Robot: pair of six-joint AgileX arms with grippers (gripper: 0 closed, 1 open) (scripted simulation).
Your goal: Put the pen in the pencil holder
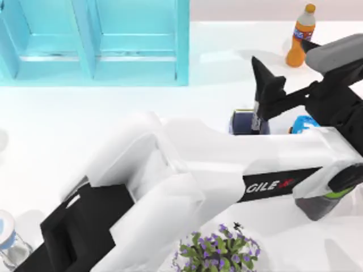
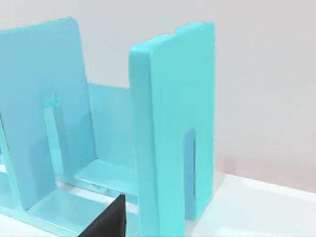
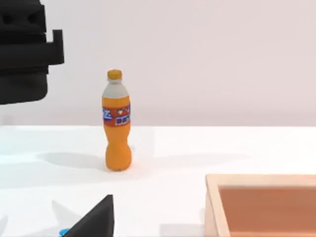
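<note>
The periwinkle-blue pencil holder (image 1: 243,123) stands right of the table's middle, partly covered by my left arm. A thin pen (image 1: 256,116) stands upright in it, at the side under the gripper. My left gripper (image 1: 266,76) hovers above and just behind the holder. It is open with nothing between its fingers and points toward the cyan shelf. One of its black fingertips (image 2: 109,221) shows in the left wrist view. My right arm (image 1: 336,52) stays at the far right, and one dark fingertip (image 3: 96,219) of its gripper shows in the right wrist view.
A cyan shelf (image 1: 96,42) fills the back left. An orange soda bottle (image 1: 300,37) stands back right. A blue object (image 1: 304,123) lies right of the holder. Also here are a dark grey pot (image 1: 324,199), a purple-flowered plant (image 1: 218,252) at the front edge, and a wooden box (image 3: 261,205).
</note>
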